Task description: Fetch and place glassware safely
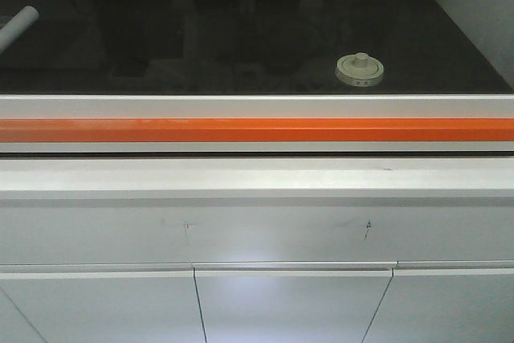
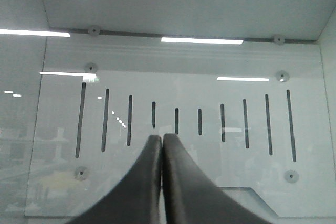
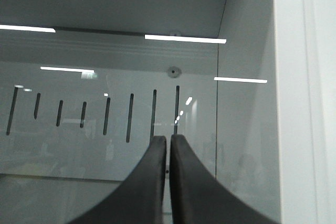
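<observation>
The left gripper (image 2: 161,139) fills the bottom of its wrist view. Its two dark jaws are pressed together along their whole visible length, with nothing between them and nothing touching them. Beyond the tips stands a pale panel (image 2: 210,93) cut with a row of upright slots (image 2: 176,120), shortest in the middle and longer toward each side. The space between tips and panel is open.

The right gripper (image 3: 168,140) is in the same pose. Its jaws are closed to a hairline slit and hold nothing. The slotted panel runs behind it as well, and a white wall (image 3: 304,98) rises close on its right, so that side is tighter than the left.

In the front view neither gripper shows. Nearest are white doors (image 1: 293,307), then a white ledge (image 1: 257,176), then an orange strip (image 1: 257,129) running the full width. Behind a white rim lies the black top (image 1: 201,38). The jar (image 1: 359,70) stands upright on it, right of centre and near the front edge, with its cream lid (image 1: 350,67) on and knob (image 1: 361,58) up. Bare black surface surrounds it on every side. A white tube (image 1: 18,26) angles in at the far left edge, well apart from the jar.
</observation>
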Controlling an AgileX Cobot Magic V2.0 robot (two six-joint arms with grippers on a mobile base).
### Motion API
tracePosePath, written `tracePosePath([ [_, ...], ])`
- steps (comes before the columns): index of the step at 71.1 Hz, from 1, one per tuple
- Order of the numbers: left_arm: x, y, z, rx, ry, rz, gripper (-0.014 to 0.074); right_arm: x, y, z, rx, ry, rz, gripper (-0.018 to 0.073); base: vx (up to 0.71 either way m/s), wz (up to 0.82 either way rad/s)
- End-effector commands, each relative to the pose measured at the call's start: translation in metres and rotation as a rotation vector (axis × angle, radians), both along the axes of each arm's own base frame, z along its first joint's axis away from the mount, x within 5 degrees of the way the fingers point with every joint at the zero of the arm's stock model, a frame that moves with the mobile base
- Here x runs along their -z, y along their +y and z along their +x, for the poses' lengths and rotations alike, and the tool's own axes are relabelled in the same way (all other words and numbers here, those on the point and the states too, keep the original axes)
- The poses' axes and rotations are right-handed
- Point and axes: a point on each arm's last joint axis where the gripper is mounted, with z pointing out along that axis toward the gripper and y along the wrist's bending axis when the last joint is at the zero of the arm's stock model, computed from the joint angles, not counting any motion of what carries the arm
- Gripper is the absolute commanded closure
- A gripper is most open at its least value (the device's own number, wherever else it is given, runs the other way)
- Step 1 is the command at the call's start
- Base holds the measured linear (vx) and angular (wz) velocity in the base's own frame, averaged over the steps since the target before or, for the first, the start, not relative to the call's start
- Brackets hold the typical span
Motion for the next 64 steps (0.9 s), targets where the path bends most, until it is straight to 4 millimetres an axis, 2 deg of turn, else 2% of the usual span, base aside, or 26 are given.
tracePosePath([
  [1, -0.022, -0.001, 0.020, 0.012, -0.026, -0.015, 0.0603, -0.024, -0.001, 0.027, 0.001, 0.023, 0.004, 0.0563, 0.00, 0.00],
  [6, -0.028, -0.001, 0.041, 0.011, 0.014, -0.011, 0.0603, -0.031, -0.003, 0.049, 0.006, 0.078, 0.008, 0.0563, 0.00, 0.00],
  [14, -0.028, -0.003, 0.077, 0.005, 0.121, 0.013, 0.0603, -0.028, -0.005, 0.090, 0.009, 0.182, 0.010, 0.0563, 0.00, 0.00],
  [23, -0.010, -0.004, 0.114, 0.003, 0.252, 0.026, 0.0603, -0.008, -0.006, 0.128, 0.009, 0.305, 0.019, 0.0563, 0.00, 0.00],
  [30, 0.009, -0.004, 0.137, 0.004, 0.378, 0.023, 0.0603, 0.007, -0.007, 0.148, 0.001, 0.373, 0.042, 0.0563, 0.00, 0.00],
  [36, 0.024, -0.005, 0.149, 0.004, 0.464, 0.025, 0.0603, 0.024, -0.007, 0.155, -0.018, 0.400, 0.073, 0.0563, 0.00, 0.00],
  [41, 0.035, -0.005, 0.152, 0.005, 0.474, 0.025, 0.0603, 0.040, -0.005, 0.155, -0.035, 0.400, 0.076, 0.0563, 0.00, 0.00],
  [46, 0.046, -0.005, 0.151, 0.007, 0.453, 0.025, 0.0603, 0.060, -0.004, 0.152, -0.049, 0.406, 0.066, 0.0563, 0.00, 0.00],
  [56, 0.085, -0.005, 0.146, 0.011, 0.431, 0.030, 0.0603, 0.096, -0.001, 0.137, -0.077, 0.406, 0.066, 0.0563, 0.00, 0.00],
  [64, 0.108, -0.006, 0.139, 0.018, 0.391, 0.042, 0.0603, 0.114, 0.004, 0.128, -0.109, 0.378, 0.030, 0.0563, 0.00, 0.00],
])
